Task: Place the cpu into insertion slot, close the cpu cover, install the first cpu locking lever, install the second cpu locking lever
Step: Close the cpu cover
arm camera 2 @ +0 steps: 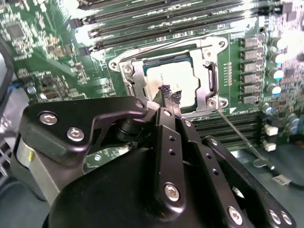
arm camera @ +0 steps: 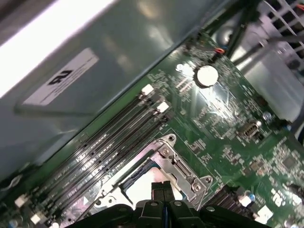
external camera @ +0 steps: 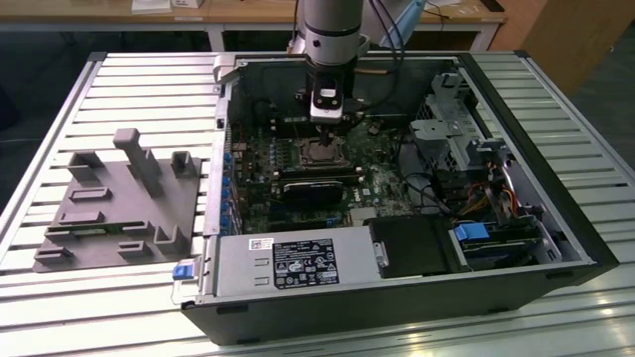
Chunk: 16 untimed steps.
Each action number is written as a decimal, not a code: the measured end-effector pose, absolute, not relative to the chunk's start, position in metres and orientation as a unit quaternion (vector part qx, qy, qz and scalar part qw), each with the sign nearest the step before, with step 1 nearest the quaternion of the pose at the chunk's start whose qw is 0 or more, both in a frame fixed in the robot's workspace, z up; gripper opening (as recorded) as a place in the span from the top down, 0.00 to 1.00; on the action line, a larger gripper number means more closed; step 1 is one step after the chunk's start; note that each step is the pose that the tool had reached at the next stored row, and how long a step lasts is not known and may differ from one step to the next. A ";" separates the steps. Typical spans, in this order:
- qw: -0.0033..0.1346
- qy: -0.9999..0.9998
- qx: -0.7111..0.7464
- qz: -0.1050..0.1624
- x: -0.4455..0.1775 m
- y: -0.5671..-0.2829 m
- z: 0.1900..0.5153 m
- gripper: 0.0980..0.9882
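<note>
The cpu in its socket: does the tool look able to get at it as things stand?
Probably yes. The tool hangs right above the cpu, tips shut, at the chip's edge. The cpu cover frames the chip, but its cut-out leaves the metal top bare, and nothing stands between.

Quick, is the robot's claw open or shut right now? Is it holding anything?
The gripper is shut, with nothing seen between its fingertips, just above the flat silvery-grey square cpu.
</note>
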<state>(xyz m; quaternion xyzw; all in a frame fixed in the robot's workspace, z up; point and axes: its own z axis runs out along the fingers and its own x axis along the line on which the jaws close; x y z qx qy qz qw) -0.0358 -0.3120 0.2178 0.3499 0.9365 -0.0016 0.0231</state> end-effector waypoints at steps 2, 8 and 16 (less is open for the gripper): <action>0.023 0.943 0.332 -0.001 -0.036 -0.312 0.218 1.00; 0.023 0.960 0.280 0.000 -0.036 -0.312 0.217 1.00; 0.023 0.977 0.210 0.002 -0.036 -0.312 0.217 1.00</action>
